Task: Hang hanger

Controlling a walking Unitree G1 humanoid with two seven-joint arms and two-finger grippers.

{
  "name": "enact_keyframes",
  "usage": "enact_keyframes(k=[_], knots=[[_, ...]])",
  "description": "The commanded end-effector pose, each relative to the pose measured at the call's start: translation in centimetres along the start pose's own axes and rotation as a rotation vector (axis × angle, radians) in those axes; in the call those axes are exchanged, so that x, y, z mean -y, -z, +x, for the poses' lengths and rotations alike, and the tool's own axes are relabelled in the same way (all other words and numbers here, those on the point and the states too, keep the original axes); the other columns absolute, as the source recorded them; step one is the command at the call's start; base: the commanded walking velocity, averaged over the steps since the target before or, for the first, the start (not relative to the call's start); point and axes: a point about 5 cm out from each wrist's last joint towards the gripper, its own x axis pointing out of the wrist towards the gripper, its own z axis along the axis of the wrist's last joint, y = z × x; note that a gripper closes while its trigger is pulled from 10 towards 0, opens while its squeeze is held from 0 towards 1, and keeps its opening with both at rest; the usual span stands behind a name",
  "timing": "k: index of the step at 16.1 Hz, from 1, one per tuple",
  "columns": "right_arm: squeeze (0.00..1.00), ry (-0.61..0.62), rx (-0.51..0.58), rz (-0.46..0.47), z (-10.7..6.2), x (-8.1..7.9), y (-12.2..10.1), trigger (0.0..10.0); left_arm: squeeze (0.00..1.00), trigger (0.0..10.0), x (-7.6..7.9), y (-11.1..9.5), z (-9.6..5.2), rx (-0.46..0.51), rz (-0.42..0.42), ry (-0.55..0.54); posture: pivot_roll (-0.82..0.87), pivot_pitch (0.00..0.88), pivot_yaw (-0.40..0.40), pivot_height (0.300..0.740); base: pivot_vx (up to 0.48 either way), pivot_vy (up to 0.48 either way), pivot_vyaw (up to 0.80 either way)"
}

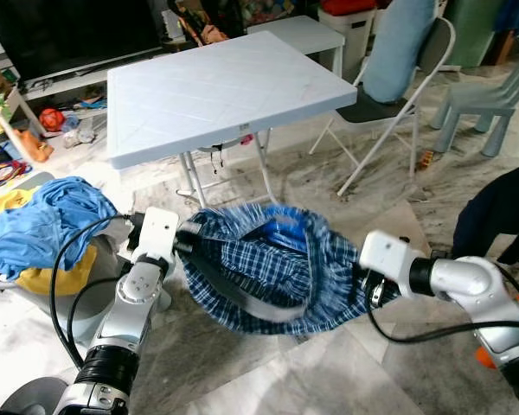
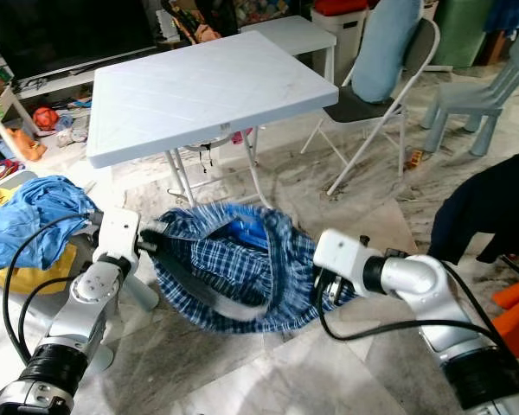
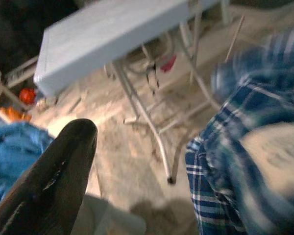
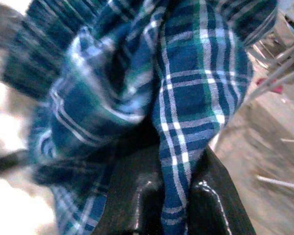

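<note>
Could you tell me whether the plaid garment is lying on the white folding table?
No, the plaid garment hangs between the left gripper and the right gripper above the floor, in front of the white folding table.

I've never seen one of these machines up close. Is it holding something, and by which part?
Yes: blue plaid shorts, between both arms. The right pincer pinches a fold at one edge; the left pincer is open near the opposite edge. A blue hanger sits inside the cloth.

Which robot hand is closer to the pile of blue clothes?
Left. The left gripper is just beside the blue clothes pile; the right gripper is across the plaid garment, farther off.
</note>
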Motion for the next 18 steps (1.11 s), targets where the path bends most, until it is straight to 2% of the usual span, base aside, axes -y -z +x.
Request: enact_keyframes(k=[1,2,4,6,9,13,15,18], knots=[[0.00,0.100,0.046,0.015,0.0,1.2,-1.0,10.0,0.00,10.0,-1.9,1.0,-0.2,-0.057,-0.013,-0.074,-0.12,0.000,0.126,0.740,0.000,0.000,0.00],[0.00,0.174,0.091,0.023,0.3,1.9,-1.6,10.0,0.00,10.0,-1.6,1.2,-0.3,-0.068,-0.027,-0.060,-0.12,0.000,0.125,0.740,0.000,0.000,0.00],[0.00,0.301,0.240,0.140,1.0,3.1,-3.6,10.0,0.00,10.0,0.0,0.9,-0.3,-0.057,-0.026,0.003,-0.12,0.000,0.125,0.740,0.000,0.000,0.00],[0.00,0.309,0.330,0.194,2.0,2.8,-5.5,10.0,0.00,10.0,1.8,0.7,-0.3,-0.051,-0.035,0.046,-0.11,0.000,0.123,0.740,0.000,0.000,0.00],[0.00,0.222,0.342,0.165,2.6,1.4,-6.4,10.0,0.00,10.0,3.0,-0.2,-0.3,0.000,-0.046,0.086,-0.11,0.000,0.124,0.740,0.000,0.000,0.00],[0.00,0.082,0.338,0.148,2.6,-0.3,-7.0,10.0,0.00,10.0,3.2,-1.7,-0.1,0.082,-0.083,0.095,-0.12,0.000,0.127,0.740,0.000,0.000,0.00],[0.00,-0.003,0.300,0.115,3.2,-2.0,-6.6,10.0,0.00,10.0,3.6,-3.1,0.0,0.146,-0.078,0.116,-0.12,0.000,0.126,0.740,0.000,0.000,0.00],[0.00,-0.037,0.258,0.110,3.8,-2.9,-5.9,10.0,0.00,10.0,3.7,-3.7,0.1,0.175,-0.094,0.122,-0.12,0.000,0.124,0.740,0.000,0.000,0.00]])
